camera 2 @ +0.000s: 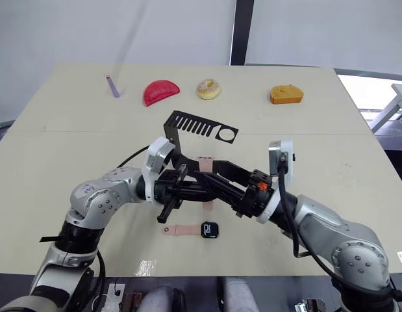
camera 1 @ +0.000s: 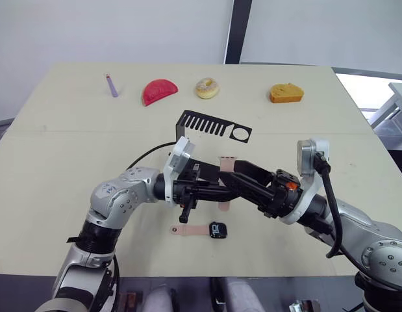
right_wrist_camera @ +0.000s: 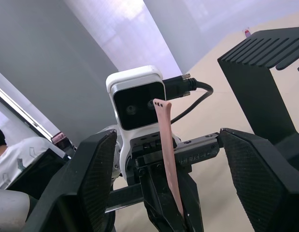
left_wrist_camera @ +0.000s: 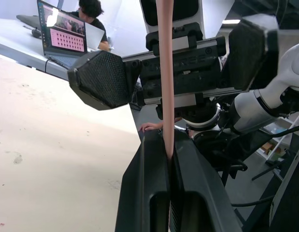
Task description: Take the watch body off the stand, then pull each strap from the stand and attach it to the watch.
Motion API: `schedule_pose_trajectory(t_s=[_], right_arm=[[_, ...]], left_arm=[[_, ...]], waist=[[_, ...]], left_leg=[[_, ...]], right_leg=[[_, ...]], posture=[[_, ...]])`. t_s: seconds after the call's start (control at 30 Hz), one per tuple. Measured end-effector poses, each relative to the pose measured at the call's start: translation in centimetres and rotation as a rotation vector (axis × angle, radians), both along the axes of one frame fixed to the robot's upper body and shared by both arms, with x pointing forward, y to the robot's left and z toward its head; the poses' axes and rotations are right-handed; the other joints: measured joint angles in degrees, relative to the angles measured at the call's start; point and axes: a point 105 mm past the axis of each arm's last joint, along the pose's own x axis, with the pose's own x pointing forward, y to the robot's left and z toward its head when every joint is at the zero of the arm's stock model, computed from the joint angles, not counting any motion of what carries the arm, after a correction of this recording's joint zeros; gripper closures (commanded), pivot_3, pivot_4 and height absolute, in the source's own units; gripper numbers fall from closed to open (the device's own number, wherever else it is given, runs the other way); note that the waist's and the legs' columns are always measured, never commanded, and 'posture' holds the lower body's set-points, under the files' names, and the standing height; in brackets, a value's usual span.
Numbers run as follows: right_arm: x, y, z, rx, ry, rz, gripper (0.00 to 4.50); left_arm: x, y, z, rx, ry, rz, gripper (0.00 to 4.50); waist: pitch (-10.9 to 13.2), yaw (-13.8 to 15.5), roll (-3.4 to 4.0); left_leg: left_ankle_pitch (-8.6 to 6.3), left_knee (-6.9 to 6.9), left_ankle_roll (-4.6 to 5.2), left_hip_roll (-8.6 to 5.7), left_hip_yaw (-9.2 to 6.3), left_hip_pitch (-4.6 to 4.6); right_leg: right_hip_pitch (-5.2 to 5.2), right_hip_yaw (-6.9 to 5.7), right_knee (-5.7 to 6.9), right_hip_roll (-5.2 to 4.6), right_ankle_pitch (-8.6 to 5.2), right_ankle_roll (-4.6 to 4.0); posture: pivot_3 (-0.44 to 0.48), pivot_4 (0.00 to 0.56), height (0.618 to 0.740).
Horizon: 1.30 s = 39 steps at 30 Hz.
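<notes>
Watch body (camera 1: 218, 229) lies flat on the table (camera 1: 51, 162), screen up, near the front edge and just below the two grippers. One strap (camera 1: 189, 230) is already joined to its left side and lies flat, long axis running left–right, free end pointing left. Second strap (camera 1: 225, 184) is held in the air between the two arms, above the table and nearer than the stand (camera 1: 213, 125); its long axis runs roughly far-to-near in the head views, with the holed end sticking up on the far side and the other end hanging out on the near side. Left gripper (camera 1: 217, 188) has its fingers clenched on this strap; the left wrist view shows the band pinched between the two black fingers (left_wrist_camera: 149, 193) and rising straight out of them. Right gripper (camera 1: 236, 174) faces the left one, its fingers spread wide to either side of the strap and not touching it, as seen in the right wrist view. Stand sits upright farther back at mid-table, slotted arm pointing right, slots bare. Along the far edge lie a purple stick (camera 1: 112, 85), a red wedge (camera 1: 160, 91), a doughnut (camera 1: 207, 88) and an orange block (camera 1: 286, 93).
</notes>
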Motion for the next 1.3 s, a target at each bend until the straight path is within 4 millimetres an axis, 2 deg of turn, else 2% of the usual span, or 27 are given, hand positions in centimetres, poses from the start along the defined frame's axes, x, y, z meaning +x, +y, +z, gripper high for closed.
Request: schedule_pose_trajectory(t_s=[0.27,0.37,0.6,0.7,0.73,1.3], right_arm=[[0.01,0.08,0.06,0.008,-0.003,0.000,0.87],[0.01,0.10,0.05,0.008,-0.003,0.001,1.74],[-0.05,0.32,0.07,0.006,-0.004,0.011,1.74],[-0.06,0.33,0.07,0.006,-0.004,0.012,2.46],[-0.06,0.34,0.09,0.007,-0.004,0.012,2.92],[0.01,0.36,0.58,0.015,-0.025,0.011,2.92]], left_arm=[[0.11,0.19,0.10,-0.001,0.000,0.009,4.50],[0.11,0.18,0.10,-0.001,0.000,0.009,4.50],[0.09,0.05,0.13,-0.007,0.002,0.007,4.50],[0.08,0.05,0.13,-0.007,0.002,0.007,4.50],[0.08,0.04,0.13,-0.007,0.002,0.007,4.50],[0.07,0.00,0.14,-0.009,0.001,0.006,4.50]], waist=[[0.00,0.04,0.00],[0.00,0.05,0.00],[0.00,0.06,0.00],[0.00,0.05,0.00],[0.00,0.05,0.00],[0.00,0.05,0.00]], left_leg=[[0.00,0.00,0.00,0.00,0.00,0.00],[0.00,0.00,0.00,0.00,0.00,0.00],[0.00,-0.01,0.00,0.00,0.00,-0.01],[0.00,-0.01,0.00,0.00,0.00,-0.01],[0.00,-0.01,0.00,0.00,0.00,-0.01],[0.00,-0.01,0.00,0.00,-0.01,-0.01]], right_leg=[[0.00,0.00,-0.01,0.00,0.00,0.00],[0.00,0.00,-0.02,0.00,0.00,0.00],[0.00,0.00,-0.03,0.00,0.00,0.00],[0.00,0.00,-0.03,0.00,0.00,0.00],[0.00,0.00,-0.03,0.00,0.00,0.00],[0.00,0.00,-0.04,0.00,0.00,0.00]], posture=[[0.000,0.150,0.737],[0.000,0.150,0.737],[0.000,0.150,0.737],[0.000,0.150,0.737],[0.000,0.150,0.737],[0.000,0.150,0.737]])
